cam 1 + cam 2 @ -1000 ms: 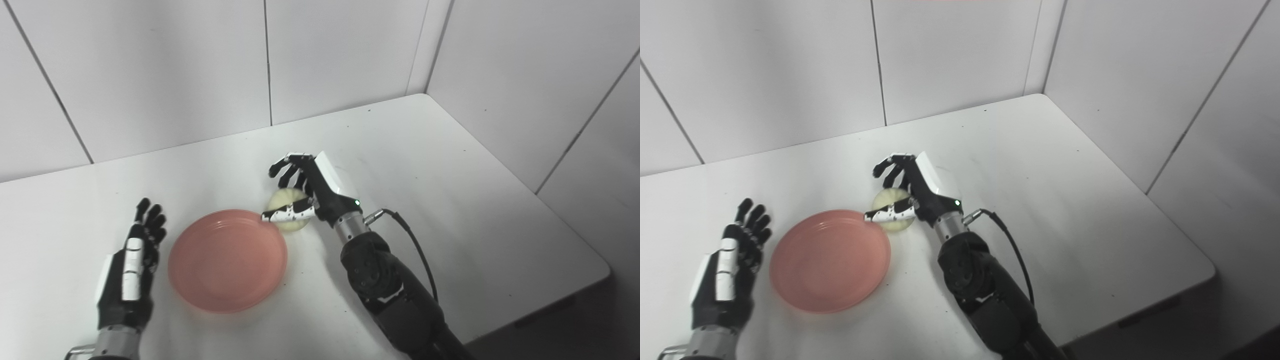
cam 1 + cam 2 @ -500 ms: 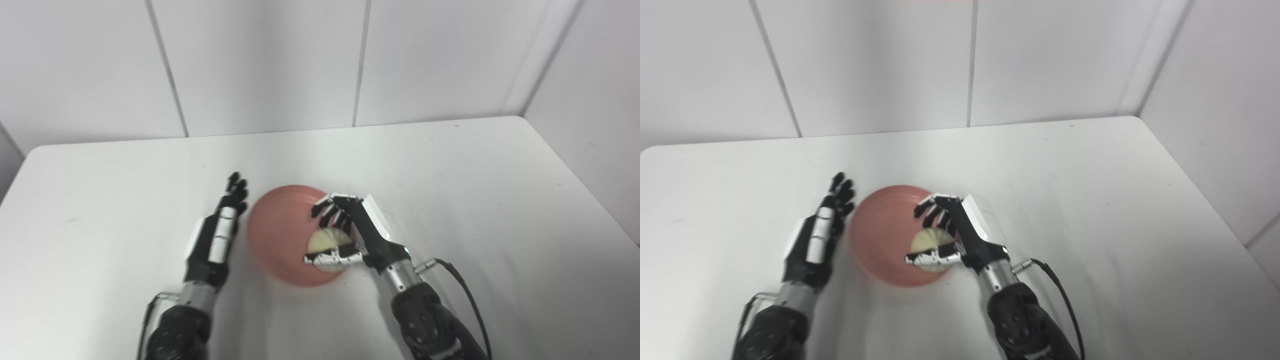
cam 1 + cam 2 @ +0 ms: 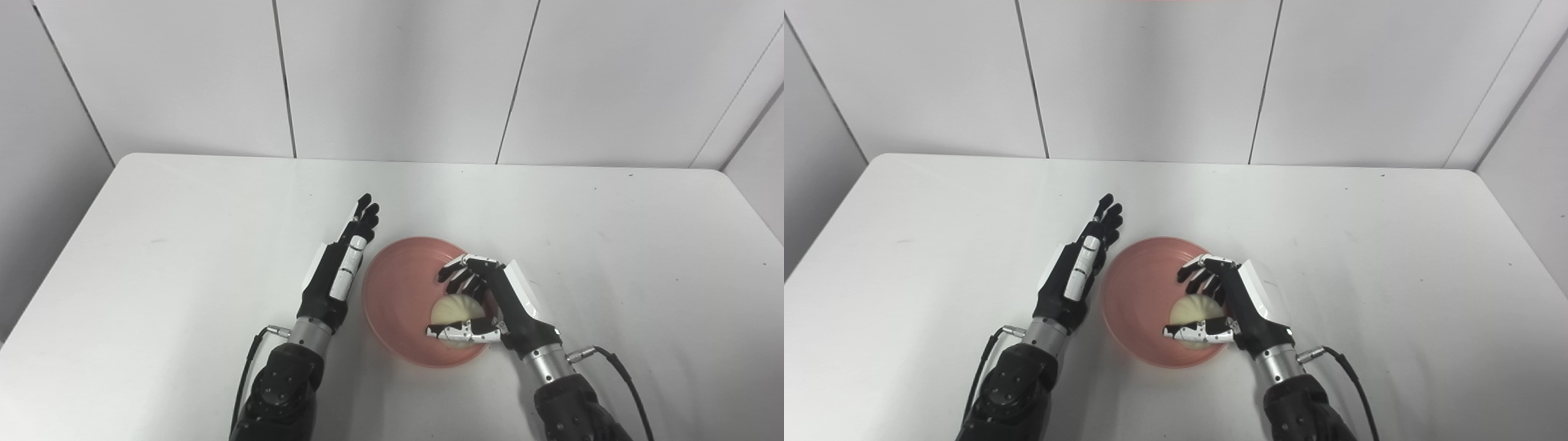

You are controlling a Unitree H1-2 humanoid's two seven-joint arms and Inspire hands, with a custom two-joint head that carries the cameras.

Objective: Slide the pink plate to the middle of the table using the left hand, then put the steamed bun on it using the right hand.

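The right hand (image 3: pixel 490 300) is curled around the bun (image 3: pixel 453 311), thumb under its near side and fingers (image 3: pixel 460 277) arched over its far side; whether they press on it or only cage it cannot be told. The bun sits on the plate (image 3: pixel 395 294), at about 4 o'clock from the plate's centre, close to the near right rim. The plate lies on the table (image 3: pixel 184 233), roughly in the middle of it. At the plate's 9 o'clock, the left hand (image 3: pixel 340 272) is flat with straight fingers pointing toward 1 o'clock, holding nothing, just beside the rim; contact cannot be told. A cable (image 3: pixel 618 367) runs from the right wrist toward 4 o'clock.
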